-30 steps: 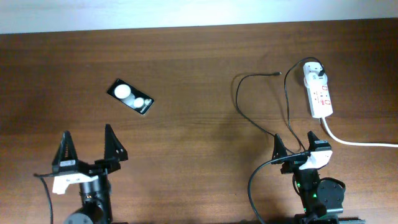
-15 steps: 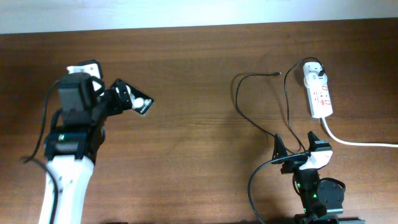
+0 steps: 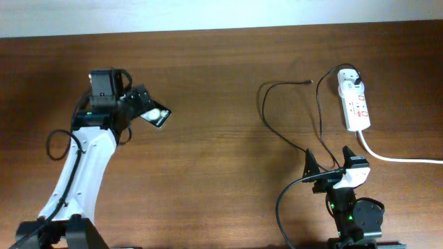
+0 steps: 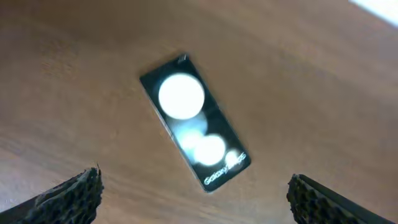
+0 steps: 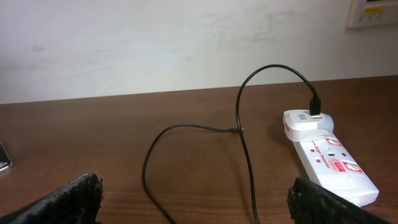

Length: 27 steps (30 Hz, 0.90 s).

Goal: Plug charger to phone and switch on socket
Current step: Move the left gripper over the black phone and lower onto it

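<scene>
Phone [image 4: 194, 121] lies flat on the worktop [image 3: 221, 159] beneath the left tool [image 4: 194, 177], whose fingers [image 4: 68, 194] are spread wide. Right tool [image 3: 329, 155] is also wide; charger [image 5: 239, 115] is plugged into socket [image 3: 356, 107].

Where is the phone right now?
In the overhead view, the phone lies flat on the left half of the table, just before the open left pincer, far from the socket.

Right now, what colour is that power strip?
The socket is white with red marks; the right wrist view shows it best.
</scene>
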{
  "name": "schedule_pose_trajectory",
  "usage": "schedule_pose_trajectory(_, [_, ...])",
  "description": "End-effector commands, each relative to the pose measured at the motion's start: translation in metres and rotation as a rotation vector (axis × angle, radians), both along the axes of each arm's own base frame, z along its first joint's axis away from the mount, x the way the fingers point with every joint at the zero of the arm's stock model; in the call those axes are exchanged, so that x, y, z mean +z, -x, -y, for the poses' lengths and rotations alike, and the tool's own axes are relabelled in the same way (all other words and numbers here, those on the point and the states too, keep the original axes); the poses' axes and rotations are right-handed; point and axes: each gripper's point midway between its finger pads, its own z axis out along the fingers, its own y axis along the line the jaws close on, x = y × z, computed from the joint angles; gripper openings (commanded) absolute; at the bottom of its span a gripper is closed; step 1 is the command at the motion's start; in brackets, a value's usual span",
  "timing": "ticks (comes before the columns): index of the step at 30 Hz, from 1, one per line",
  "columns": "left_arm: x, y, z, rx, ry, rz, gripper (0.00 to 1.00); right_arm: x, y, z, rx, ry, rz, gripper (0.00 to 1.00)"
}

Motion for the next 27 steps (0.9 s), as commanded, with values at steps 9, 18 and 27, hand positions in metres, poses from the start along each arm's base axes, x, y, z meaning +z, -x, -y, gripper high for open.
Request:
schedule_pose_trajectory(9, [0.056, -0.044, -0.010, 0.077, -0.012, -0.037, 0.99, -0.003, 0.000, 0.002, -0.011, 0.000, -0.003, 0.99])
schedule_pose_trajectory(18, [0.009, -0.053, -0.010, 0.135, 0.022, -0.170, 0.99, -0.003, 0.000, 0.002, -0.011, 0.000, -0.003, 0.99])
schedule_pose_trajectory(27, [-0.008, -0.054, -0.010, 0.175, 0.045, -0.202, 0.99, -0.003, 0.000, 0.002, -0.011, 0.000, -0.003, 0.99])
